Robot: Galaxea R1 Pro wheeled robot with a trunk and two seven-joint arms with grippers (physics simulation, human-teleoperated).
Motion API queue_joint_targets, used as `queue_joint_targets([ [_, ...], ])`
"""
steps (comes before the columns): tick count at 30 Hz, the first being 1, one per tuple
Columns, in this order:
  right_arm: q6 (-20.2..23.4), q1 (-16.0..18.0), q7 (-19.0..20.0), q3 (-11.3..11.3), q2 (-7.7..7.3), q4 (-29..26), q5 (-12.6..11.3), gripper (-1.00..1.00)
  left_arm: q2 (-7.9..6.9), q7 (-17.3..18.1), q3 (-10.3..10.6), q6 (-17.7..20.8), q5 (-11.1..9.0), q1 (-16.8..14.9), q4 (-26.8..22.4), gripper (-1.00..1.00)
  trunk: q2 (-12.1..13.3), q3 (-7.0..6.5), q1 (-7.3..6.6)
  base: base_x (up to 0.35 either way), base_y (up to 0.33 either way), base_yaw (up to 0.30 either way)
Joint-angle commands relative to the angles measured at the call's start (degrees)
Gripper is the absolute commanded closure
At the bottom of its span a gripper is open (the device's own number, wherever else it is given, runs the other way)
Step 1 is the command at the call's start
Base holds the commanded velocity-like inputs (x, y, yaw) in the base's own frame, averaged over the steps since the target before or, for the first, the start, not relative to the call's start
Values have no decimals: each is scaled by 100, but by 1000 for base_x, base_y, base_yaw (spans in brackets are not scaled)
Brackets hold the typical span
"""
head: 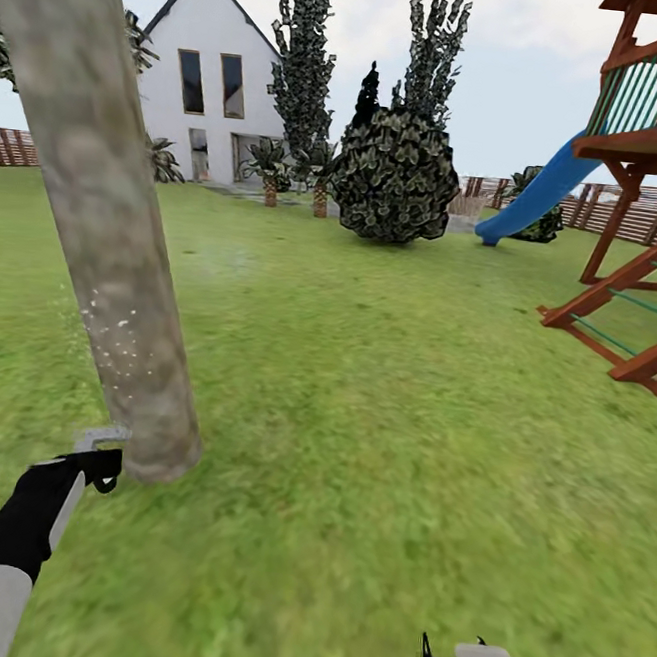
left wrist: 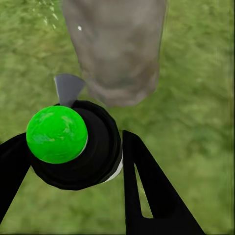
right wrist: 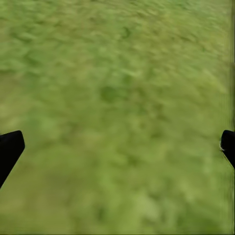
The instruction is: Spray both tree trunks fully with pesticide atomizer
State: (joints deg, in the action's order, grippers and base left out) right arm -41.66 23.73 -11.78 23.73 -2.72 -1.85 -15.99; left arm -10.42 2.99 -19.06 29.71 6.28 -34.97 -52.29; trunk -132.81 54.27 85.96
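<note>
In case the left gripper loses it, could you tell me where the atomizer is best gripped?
Around the round black body of the atomizer, below its green top, fingers either side, as the left gripper holds it now. That leaves the grey nozzle free toward the tree trunk.

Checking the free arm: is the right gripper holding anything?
No. The right gripper has its fingers spread wide with just lawn between them.

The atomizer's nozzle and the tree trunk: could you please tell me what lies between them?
Only bare grass. In the left wrist view the atomizer points its grey nozzle toward the tree trunk, with nothing in between.
</note>
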Motion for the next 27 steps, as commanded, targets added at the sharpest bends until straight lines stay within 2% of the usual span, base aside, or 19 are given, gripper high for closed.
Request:
queue_joint_targets([
  [1, 0, 0, 0, 0, 0, 0, 1, -100, -3, -1, 242, 219, 28, -1, -6, 100, 0, 0, 0, 0, -270, 0],
  [3, 0, 0, 0, 0, 0, 0, 2, -100, -5, -3, 369, 462, 31, -1, -50, 100, 0, 0, 0, 0, -270, 36],
  [9, 0, 0, 0, 0, 9, 0, 1, -100, -69, -16, 328, 527, 24, -1, -69, 100, 0, 0, 0, 0, -270, 242],
  [10, 0, 0, 0, 0, 9, 0, 4, -100, -81, -17, 239, 527, 23, -1, -70, 100, 0, 0, 0, 0, -270, 276],
  [11, 0, 0, 0, 0, 9, 0, 4, -100, -83, -18, 52, 524, 24, -1, -70, 100, 0, 0, 0, 0, -270, 277],
  [13, 0, 0, 0, 0, 7, 0, 1, -100, -81, -17, -52, 519, 30, -1, -71, 100, 0, 0, 0, 0, -270, 277],
  [20, 0, 0, 0, 0, 9, 0, 0, -100, -73, -18, -88, 500, 30, -1, -78, 100, 0, 0, 0, 0, -270, 221],
  [27, 0, 0, -8, 0, -3, 0, 0, -100, -48, -18, -83, 496, 28, -1, -79, 100, 0, 0, 0, 60, -270, 23],
])
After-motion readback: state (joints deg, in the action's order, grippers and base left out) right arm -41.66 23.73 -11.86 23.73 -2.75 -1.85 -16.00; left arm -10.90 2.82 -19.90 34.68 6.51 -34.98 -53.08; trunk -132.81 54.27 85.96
